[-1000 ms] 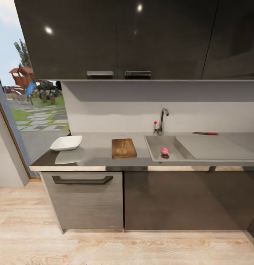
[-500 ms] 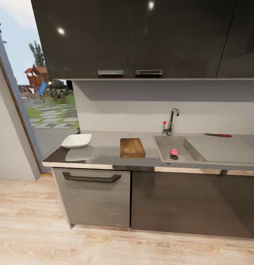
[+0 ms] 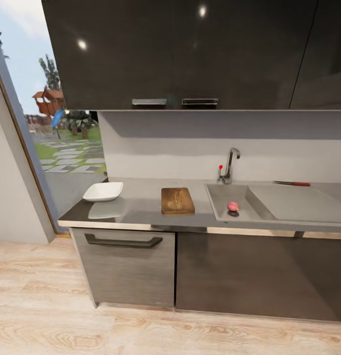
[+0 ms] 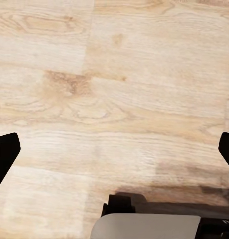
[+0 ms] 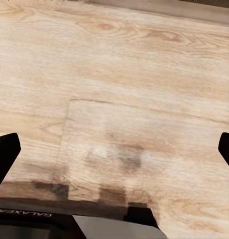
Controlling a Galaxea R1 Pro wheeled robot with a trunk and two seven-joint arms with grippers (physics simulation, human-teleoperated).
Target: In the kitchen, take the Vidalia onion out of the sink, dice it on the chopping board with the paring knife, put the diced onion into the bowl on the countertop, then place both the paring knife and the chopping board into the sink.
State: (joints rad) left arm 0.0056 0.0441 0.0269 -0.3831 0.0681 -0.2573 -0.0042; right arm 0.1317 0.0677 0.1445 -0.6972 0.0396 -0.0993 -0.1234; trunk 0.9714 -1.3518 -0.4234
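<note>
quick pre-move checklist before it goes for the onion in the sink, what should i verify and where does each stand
1. Vidalia onion lies in the sink basin by the drain: ok.
2. Chopping board lies flat and bare on the countertop, beside the sink: ok.
3. Bowl sits upright near the countertop's left end, nothing in it: ok.
4. Paring knife lies by the back wall behind the drainboard: ok.
5. Left gripper and right gripper have their jaws wide apart with wooden floor between them: ok.
6. Robot within arm's reach of the sink: not ok, it looks too far from the counter.
</note>
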